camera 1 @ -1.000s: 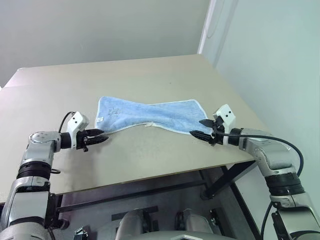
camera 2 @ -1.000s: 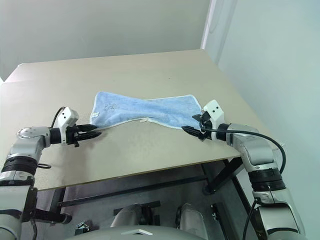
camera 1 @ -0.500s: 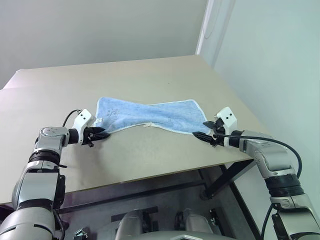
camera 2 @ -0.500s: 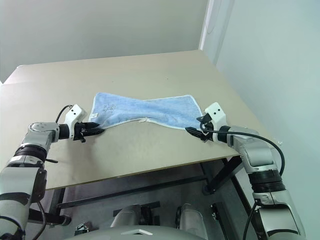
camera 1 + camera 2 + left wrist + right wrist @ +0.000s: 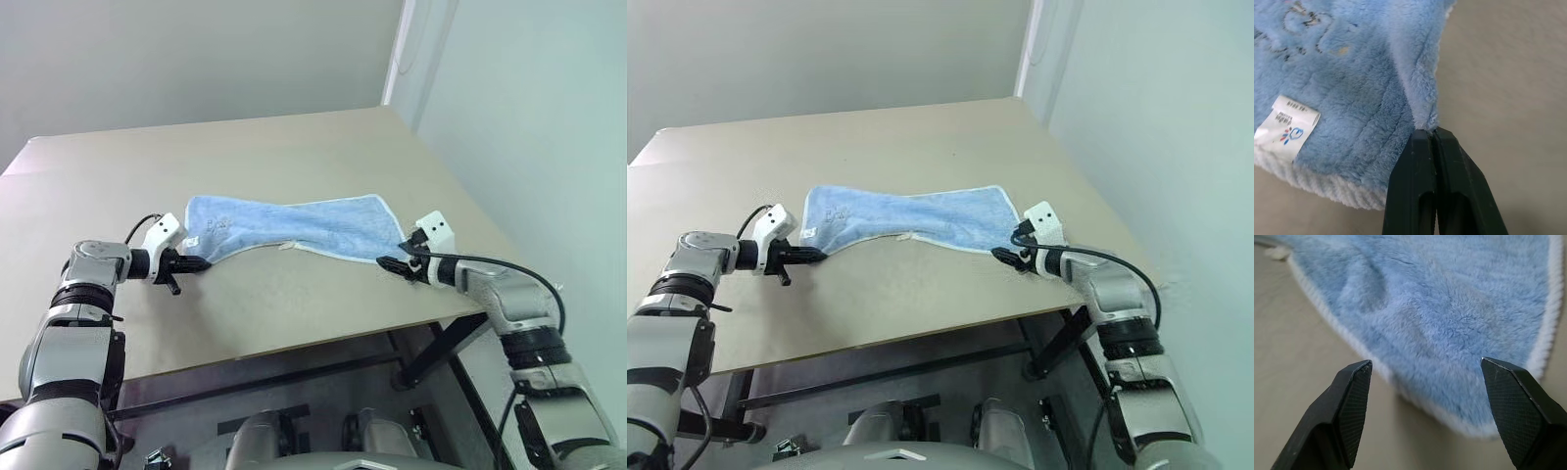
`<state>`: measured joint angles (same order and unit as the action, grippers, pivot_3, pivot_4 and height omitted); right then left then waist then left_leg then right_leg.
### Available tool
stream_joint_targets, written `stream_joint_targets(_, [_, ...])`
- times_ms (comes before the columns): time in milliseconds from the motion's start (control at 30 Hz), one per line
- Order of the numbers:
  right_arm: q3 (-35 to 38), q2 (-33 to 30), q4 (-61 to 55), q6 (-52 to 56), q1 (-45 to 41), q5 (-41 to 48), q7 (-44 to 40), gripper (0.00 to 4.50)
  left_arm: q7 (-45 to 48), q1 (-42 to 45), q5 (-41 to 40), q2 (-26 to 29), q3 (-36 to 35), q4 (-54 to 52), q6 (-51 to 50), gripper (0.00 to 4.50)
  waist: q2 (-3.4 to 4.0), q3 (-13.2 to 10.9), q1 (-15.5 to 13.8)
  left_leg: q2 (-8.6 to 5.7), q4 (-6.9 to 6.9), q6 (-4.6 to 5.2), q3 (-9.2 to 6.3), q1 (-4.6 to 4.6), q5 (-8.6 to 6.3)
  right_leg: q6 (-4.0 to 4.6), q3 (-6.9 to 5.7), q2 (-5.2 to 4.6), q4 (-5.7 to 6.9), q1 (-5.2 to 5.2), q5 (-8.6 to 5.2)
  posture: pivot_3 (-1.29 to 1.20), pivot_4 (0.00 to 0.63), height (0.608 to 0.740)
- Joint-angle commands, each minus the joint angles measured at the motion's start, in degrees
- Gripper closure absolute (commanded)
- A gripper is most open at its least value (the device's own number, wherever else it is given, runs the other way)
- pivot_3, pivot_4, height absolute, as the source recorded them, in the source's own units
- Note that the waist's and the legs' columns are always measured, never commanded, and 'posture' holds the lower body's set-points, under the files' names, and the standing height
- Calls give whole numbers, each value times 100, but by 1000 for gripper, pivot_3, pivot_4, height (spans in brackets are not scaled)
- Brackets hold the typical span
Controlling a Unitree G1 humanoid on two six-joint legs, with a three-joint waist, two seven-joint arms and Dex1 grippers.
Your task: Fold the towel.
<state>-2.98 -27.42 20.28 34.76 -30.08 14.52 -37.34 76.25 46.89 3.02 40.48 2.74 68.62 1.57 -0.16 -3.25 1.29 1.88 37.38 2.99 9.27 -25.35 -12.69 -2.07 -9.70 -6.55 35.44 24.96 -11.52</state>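
Across the near half of the table (image 5: 294, 147), closer to its right edge than its left, the towel (image 5: 294, 223) lies stretched out flat-ish with its long axis running left to right, so each arm gets one short end.

Left end first: the left gripper (image 5: 1426, 134) is pinched tight on a raised fold of the fluffy blue pile right at the towel's near-left corner, fingers pressed together with the cloth sticking up out of the tips. The small white tag (image 5: 1286, 122) sits just beside that spot, along the whitish ribbed edging.

Middle of the towel is a bit twisted and narrowed, kind of an hourglass look, with the near edge curling in.

Right end: the right gripper (image 5: 1425, 377) is spread wide, with the near-right corner lying straight ahead between its two fingers (image 5: 1352, 396), close but apart from both. It isn't gripping anything.

So I'd say the next bit hinges on the right arm: the corner is dead ahead of it, and it needs to slide in and close before both ends can lift toward the far edge together.
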Motion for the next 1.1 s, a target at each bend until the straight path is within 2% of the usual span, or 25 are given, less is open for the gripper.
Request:
stream_joint_targets(33, [69, 14, 647, -414, -419, -200, -27, 779, 38, -55, 34, 180, 2, -104, 28, 4491, 0, 0, -1, 0, 0, 0, 0, -1, 0, -1, 0, 0, 2, 2, 0, 0, 0, 735])
stream_joint_targets(133, [-216, -134, 845, -672, -414, -531, -258, 779, -140, -44, 43, 211, -40, -96, 91, 4491, 0, 0, -6, 0, 1, 1, 1, -2, 0, -13, 0, 1, 7, 3, 6, 0, 0, 735])
stream_joint_targets(433, [-158, -896, -146, -386, 240, -379, -1201, 779, -283, -43, 84, 232, -15, -79, 215, 4491, 0, 0, -5, 5, 40, 2, -6, -2, -1, -15, 1, -9, 45, 12, -19, 0, 0, 735])
stream_joint_targets(733, [-189, -605, 186, -828, 23, -641, -965, 779, -350, 31, 118, 162, -8, -53, 227, 4491, 1, -1, -6, 11, 54, 1, -8, -2, -2, -10, -1, -8, 43, -2, -11, 0, 0, 735])
stream_joint_targets(1100, [-591, -493, 1226, -1494, -493, -1208, -1177, 779, -396, -14, 167, 174, 0, -54, 264, 4491, 3, -2, -14, 10, 53, 1, -5, -4, -3, -8, -2, -10, 43, 26, -11, 0, 0, 735])
